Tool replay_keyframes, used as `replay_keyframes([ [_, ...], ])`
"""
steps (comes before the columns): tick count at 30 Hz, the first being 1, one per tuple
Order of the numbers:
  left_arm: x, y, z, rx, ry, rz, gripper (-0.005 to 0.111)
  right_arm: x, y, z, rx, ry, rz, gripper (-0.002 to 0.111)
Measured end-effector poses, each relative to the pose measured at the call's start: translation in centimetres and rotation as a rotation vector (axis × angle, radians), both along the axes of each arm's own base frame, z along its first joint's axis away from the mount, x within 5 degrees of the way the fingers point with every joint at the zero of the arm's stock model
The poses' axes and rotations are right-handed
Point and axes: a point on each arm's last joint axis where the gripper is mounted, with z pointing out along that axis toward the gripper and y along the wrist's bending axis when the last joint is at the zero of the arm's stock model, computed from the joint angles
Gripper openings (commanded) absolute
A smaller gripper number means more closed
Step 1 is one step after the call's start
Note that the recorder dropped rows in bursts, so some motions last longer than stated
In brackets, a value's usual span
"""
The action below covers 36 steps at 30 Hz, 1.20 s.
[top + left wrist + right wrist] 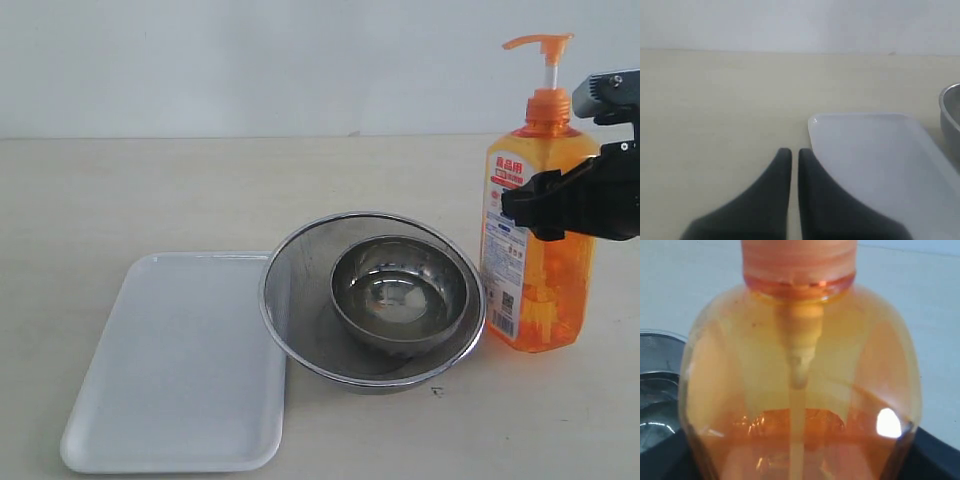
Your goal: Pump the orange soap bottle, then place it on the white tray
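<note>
We note a steel bowl (345,290) nested inside the round mesh strainer (300,300), which touches the white tray (180,360). The orange soap bottle (545,290) stands upright just right of the strainer. It is translucent, with orange liquid inside and its pump head (540,42) raised on a white stem. The white label (503,250) has red characters we cannot read. The right gripper (550,205) clamps the bottle's body. The left gripper (790,152) is pressed together near the tray's corner.

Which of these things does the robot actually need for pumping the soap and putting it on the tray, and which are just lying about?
Needed:
- orange soap bottle
- white tray
- right gripper, closed around the bottle

Just lying about:
- mesh strainer
- steel bowl sitting in it
- left gripper, shut and empty, near the tray
</note>
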Motion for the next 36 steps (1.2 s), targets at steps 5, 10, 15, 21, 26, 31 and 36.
replay_keyframes([
  [5,0.0,0.0,0.0,0.000,0.000,0.000,0.005,-0.1,0.0,-0.1,0.006,0.005,-0.006,0.061],
  [10,0.0,0.0,0.0,0.000,0.000,0.000,0.005,-0.3,-0.1,-0.5,0.012,0.025,-0.025,0.089],
  [15,0.0,0.0,0.0,0.000,0.000,0.000,0.005,-0.7,-0.3,-1.5,-0.005,0.066,-0.044,0.090],
  [21,0.0,0.0,0.0,0.000,0.000,0.000,0.005,-1.2,-0.5,-2.3,-0.012,0.095,-0.055,0.090],
  [26,0.0,0.0,0.0,0.000,0.000,0.000,0.005,-1.4,-0.4,-2.4,0.000,0.102,-0.051,0.090],
  [31,0.0,0.0,0.0,0.000,0.000,0.000,0.005,-1.4,-0.2,-2.4,0.020,0.103,-0.034,0.090],
  [36,0.0,0.0,0.0,0.000,0.000,0.000,0.005,-1.4,-0.1,-2.4,0.028,0.103,-0.026,0.090],
])
